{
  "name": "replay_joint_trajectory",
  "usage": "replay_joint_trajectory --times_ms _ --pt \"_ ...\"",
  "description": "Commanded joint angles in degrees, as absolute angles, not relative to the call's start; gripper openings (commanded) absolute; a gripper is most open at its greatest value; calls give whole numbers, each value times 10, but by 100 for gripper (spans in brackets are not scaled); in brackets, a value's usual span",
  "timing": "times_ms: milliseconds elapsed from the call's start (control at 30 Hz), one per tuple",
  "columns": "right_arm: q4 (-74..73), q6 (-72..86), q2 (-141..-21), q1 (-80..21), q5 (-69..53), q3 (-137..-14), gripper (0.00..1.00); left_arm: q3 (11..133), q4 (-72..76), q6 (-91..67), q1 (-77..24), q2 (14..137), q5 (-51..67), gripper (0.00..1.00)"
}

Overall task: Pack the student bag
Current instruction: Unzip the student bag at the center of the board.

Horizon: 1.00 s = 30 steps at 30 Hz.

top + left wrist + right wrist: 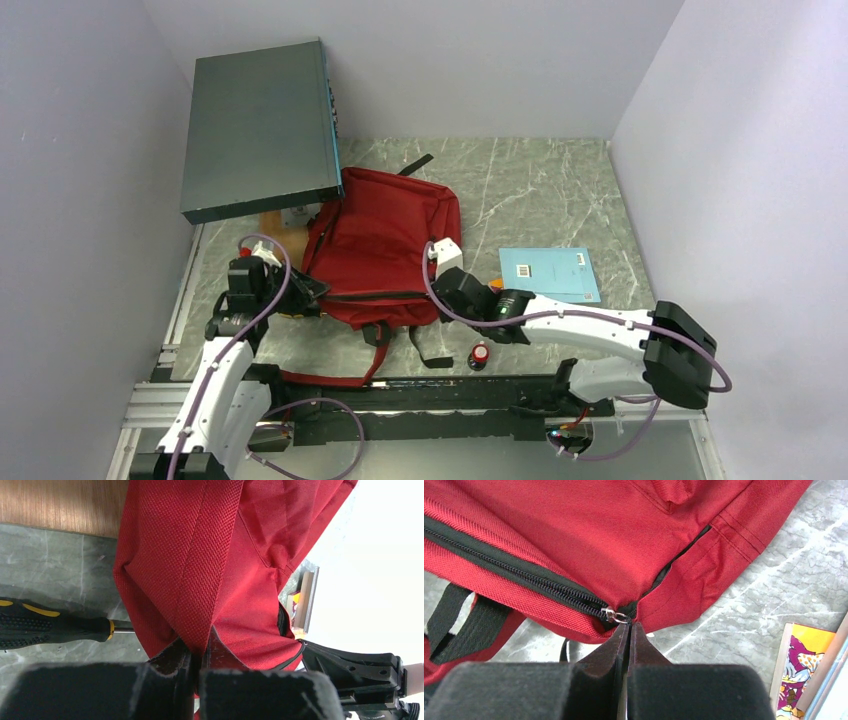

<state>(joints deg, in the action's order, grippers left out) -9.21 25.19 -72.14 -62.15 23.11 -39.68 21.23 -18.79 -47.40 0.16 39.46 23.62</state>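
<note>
The student bag (385,245) lies mid-counter (560,190), bare room far right; left claw (200,651) pinches its red fabric; right claw (629,630) shut at zip (524,577).

Overhead, the far left corner of the student bag (385,240) is hidden under the dark flat case (260,130), which also covers most of a wooden board (272,222). The left gripper (199,652) pinches a red fabric fold; I cannot see how deep it runs between the 2 fingers. The zip slider (613,614) sits right at the tip of the right gripper (628,630), and its metal ring pull is in my sight. The screwdriver (55,625) is cut off by the left edge, its tip behind the bag. The colourful book (801,670) runs off the right and bottom edges. The small red object (480,354) near the arm bases is too small to identify.
</note>
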Motion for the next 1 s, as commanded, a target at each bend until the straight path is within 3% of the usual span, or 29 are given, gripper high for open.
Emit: replay_joint_trajectory --times_ms 0,67,167,233,267,433,600,833,967 --pt "-135 181 -668 -606 207 -380 0 245 -200 -437 24 396 231 12" --pt "-109 157 -649 -605 146 -374 0 253 -230 -434 28 400 268 41" --pt "-58 144 -640 -606 65 -369 0 257 -254 -445 29 386 324 72" --pt "-29 140 -643 -607 26 -368 0 254 -268 -463 29 373 352 90" --pt "-19 139 -647 -607 13 -369 0 249 -269 -478 29 366 365 94" --pt "-13 134 -684 -613 3 -398 0 171 -200 -623 6 301 437 95" --pt "-7 138 -700 -621 3 -402 0 128 -112 -780 -114 234 334 100" --pt "-19 143 -705 -636 28 -411 0 165 -24 -858 -242 345 223 100" --pt "-26 149 -709 -644 52 -419 0 172 22 -889 -281 427 205 92"
